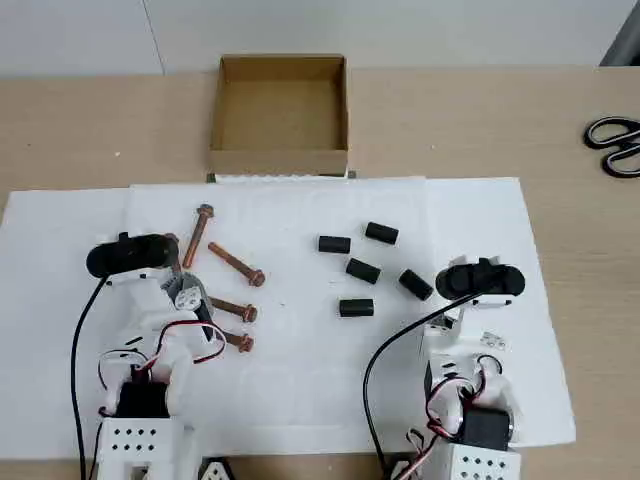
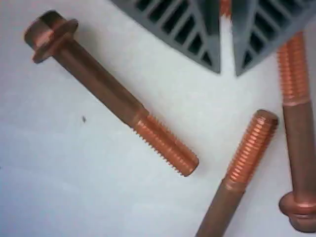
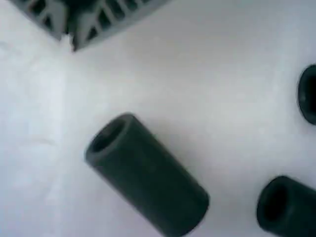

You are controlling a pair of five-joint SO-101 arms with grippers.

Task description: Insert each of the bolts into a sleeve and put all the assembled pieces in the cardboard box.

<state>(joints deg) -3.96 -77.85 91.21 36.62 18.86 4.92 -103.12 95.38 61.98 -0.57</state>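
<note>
**High view.** An open brown cardboard box (image 1: 280, 150) stands at the far edge of a white sheet (image 1: 300, 400) and holds no assembled piece. Five copper-coloured flanged bolts (image 1: 237, 264) lie loose on the left half. Five short black cylindrical sleeves (image 1: 363, 270) lie loose right of centre, and none is mated. The left gripper (image 1: 186, 292) sits low among the bolts. The nearest bolt (image 1: 233, 309) is just beside it toward the table's centre, shaft roughly crosswise to the arm. The right arm (image 1: 480, 280) stands just beside the nearest sleeve (image 1: 416, 285), which lies diagonally on its inner side. Black-handled scissors (image 1: 612, 145) lie well apart.

**Left wrist view.** The grey fingers (image 2: 187, 29) are drawn almost together with a thin slit between them. A sliver of copper shows in the slit; I cannot tell whether it is pinched or lying beneath. Three bolts lie close by, and one (image 2: 296, 123) runs under a fingertip.

**Right wrist view.** The right gripper (image 3: 69, 42) has its jaws nearly closed and holds nothing. One sleeve (image 3: 148, 177) lies near the tips, bore visible at one end.

**Judgement.** The left arm serves the bolts and the right arm the sleeves. The next pick needs the jaws spread and set across a shaft.
</note>
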